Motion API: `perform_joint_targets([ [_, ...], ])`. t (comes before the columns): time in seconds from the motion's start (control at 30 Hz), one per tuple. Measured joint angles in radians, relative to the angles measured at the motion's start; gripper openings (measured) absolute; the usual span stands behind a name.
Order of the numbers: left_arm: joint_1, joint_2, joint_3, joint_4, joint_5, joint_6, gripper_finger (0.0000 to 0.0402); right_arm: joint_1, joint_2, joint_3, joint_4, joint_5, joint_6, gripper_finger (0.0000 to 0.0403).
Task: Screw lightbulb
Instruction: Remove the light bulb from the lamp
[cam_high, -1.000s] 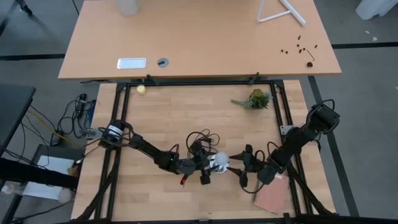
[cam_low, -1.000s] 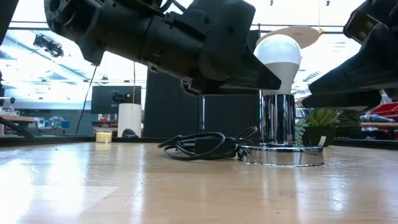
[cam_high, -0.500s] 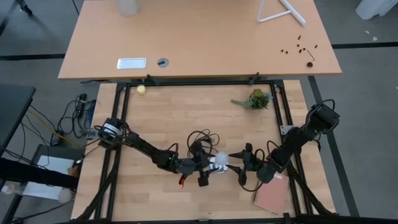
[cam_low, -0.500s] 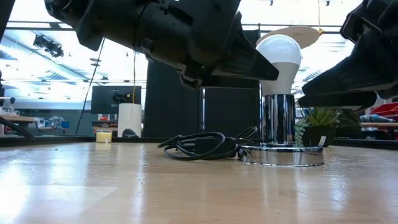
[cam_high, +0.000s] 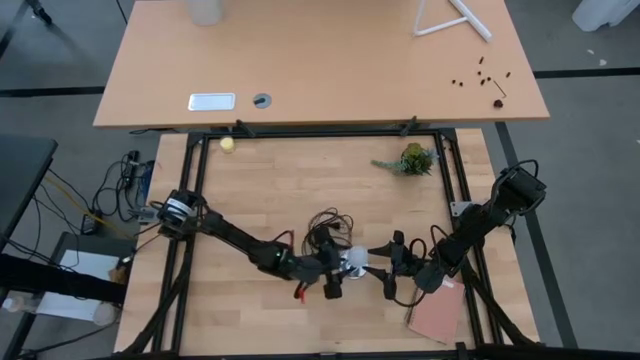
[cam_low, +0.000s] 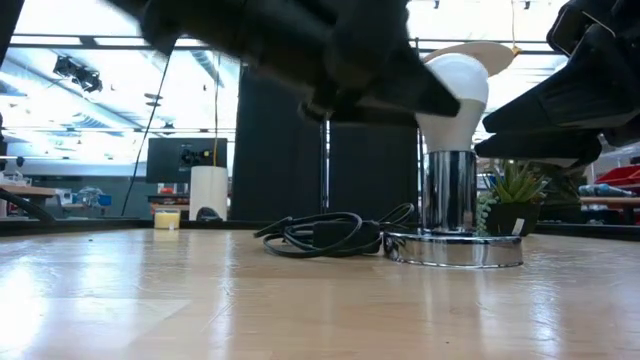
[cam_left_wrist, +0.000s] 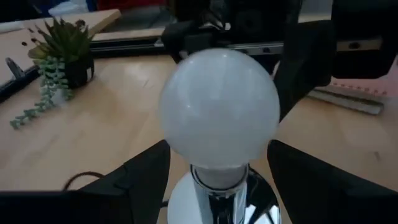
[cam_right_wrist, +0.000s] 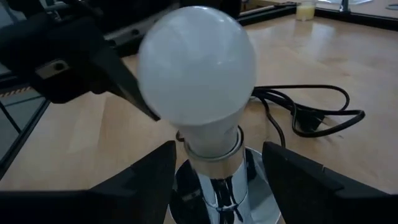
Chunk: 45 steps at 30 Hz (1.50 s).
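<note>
Jaws of both grippers are standing apart, one on each side of the white frosted pear-shaped lightbulb (cam_left_wrist: 219, 107), with neither set visibly pressing on the glass.

Item 1: the lightbulb (cam_right_wrist: 198, 73) is standing upright in the polished chrome socket post (cam_low: 449, 192), which is rising from a round mirror-bright base disc (cam_low: 453, 250). The whole fixture is sitting on the pale wooden tabletop (cam_high: 280, 200), near the middle of its front half (cam_high: 354, 262).

Item 2: the left gripper (cam_high: 333, 270) is reaching in from the left side, its dark fingers (cam_left_wrist: 140, 177) up at the height of the bulb.

Item 3: the right gripper (cam_high: 385, 255) is reaching in from the opposite side, its fingers (cam_right_wrist: 308, 177) at the height of the bulb's lower part.

Item 4: a coiled black power cord (cam_low: 325, 234) is lying on the tabletop just beside the base disc.

Item 5: a small green potted succulent (cam_high: 411, 159) is standing well apart, toward the far right of the table.

Item 6: a flat pink notebook (cam_high: 437, 312) is lying near the front right corner.
</note>
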Motion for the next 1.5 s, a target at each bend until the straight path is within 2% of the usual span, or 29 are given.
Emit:
perform_joint_targets([
  [0.2,0.001,0.000,0.217,-0.453,0.001,0.005,0.0273,0.000,0.000,0.000,0.000,-0.001,0.000,0.0245],
  [0.6,0.025,0.000,0.471,-0.848,0.138,0.135,0.0273,-0.015,0.000,0.001,-0.001,-0.008,0.003,0.0242],
  [0.83,0.047,0.000,0.485,-0.938,0.143,0.114,0.0273,-0.037,0.000,0.001,-0.001,-0.028,0.003,0.0242],
  [1.17,0.040,0.000,0.485,-0.974,0.023,0.169,0.0273,-0.051,0.000,0.001,-0.001,-0.052,0.002,0.0242],
  [1.37,0.029,0.000,0.484,-0.999,0.002,0.078,0.0273,-0.051,0.000,0.001,-0.002,-0.054,0.002,0.0241],
  [1.5,-0.017,0.000,0.483,-1.021,-0.014,0.015,0.0273,-0.051,0.000,0.001,-0.012,-0.054,0.002,0.0240],
])
